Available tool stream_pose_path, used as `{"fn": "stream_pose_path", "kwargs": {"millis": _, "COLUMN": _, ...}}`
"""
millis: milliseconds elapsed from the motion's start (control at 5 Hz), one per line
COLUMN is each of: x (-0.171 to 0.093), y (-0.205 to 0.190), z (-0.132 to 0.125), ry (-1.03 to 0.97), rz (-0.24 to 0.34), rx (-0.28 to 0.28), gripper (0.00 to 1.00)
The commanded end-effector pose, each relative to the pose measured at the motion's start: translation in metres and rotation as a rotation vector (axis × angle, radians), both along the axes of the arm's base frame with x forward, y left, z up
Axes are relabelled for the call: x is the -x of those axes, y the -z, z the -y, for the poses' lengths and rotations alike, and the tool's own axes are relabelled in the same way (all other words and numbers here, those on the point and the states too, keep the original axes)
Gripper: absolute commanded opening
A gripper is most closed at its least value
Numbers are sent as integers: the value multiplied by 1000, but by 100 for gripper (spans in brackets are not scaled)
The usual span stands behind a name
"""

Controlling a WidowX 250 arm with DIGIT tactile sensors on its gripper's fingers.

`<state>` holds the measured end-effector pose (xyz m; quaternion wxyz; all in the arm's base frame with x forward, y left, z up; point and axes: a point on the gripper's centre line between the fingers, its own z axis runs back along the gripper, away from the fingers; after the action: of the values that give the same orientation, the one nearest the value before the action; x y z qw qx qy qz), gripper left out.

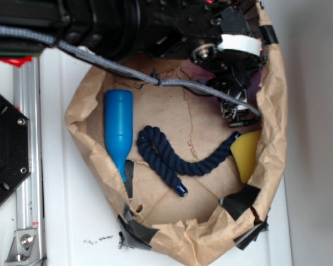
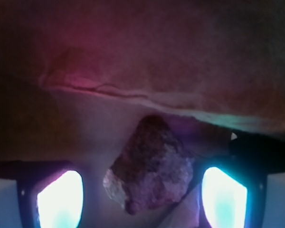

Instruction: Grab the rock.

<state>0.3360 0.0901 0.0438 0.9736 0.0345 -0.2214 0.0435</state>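
Now, from the exterior view we cannot find the rock at all: the black arm [image 1: 155,22] fills the top of the picture and hangs over the far right corner of the brown paper basin [image 1: 275,111], and whatever lies under it is covered. The gripper [image 1: 240,113] itself is a dark tangle there, just above the yellow sponge [image 1: 247,154], and we cannot make out its jaws from here.

The wrist view gives us what the other one hides. There is the rock [image 2: 152,166], rough and lumpy, washed purple by the glow, lying on the paper floor close under a creased paper wall [image 2: 147,52]. It sits right between the two glowing pads [image 2: 59,199], which stand apart, one on each side. The right pad looks very near the rock's edge, the left one has a visible gap; whether either actually touches, we cannot tell. The bottom of the rock is not cut off by the frame.

Back outside, we do see what the wrist misses: a blue bottle [image 1: 118,130] lying along the left side, a dark blue rope [image 1: 183,158] curled across the middle, and black tape patches [image 1: 240,200] on the paper rim. A grey braided cable [image 1: 108,64] crosses the top.
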Motion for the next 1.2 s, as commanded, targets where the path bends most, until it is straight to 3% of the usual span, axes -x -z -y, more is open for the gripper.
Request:
{"fn": "stream_pose_path", "kwargs": {"millis": 0, "x": -12, "y": -26, "z": -11, "ry": -2, "rz": 96, "rx": -24, "gripper": 100}}
{"fn": "stream_pose_path", "kwargs": {"millis": 400, "x": -8, "y": -19, "z": -13, "ry": -2, "rz": 103, "rx": -7, "gripper": 100}}
{"fn": "stream_pose_path", "kwargs": {"millis": 600, "x": -6, "y": -13, "z": -13, "ry": -20, "rz": 73, "rx": -10, "gripper": 0}}
{"fn": "stream_pose_path", "kwargs": {"millis": 800, "x": -3, "y": -14, "z": -12, "ry": -19, "rz": 61, "rx": -13, "gripper": 0}}
{"fn": "stream_pose_path", "kwargs": {"millis": 1000, "x": 8, "y": -25, "z": -3, "ry": 13, "rz": -11, "rx": 5, "gripper": 0}}
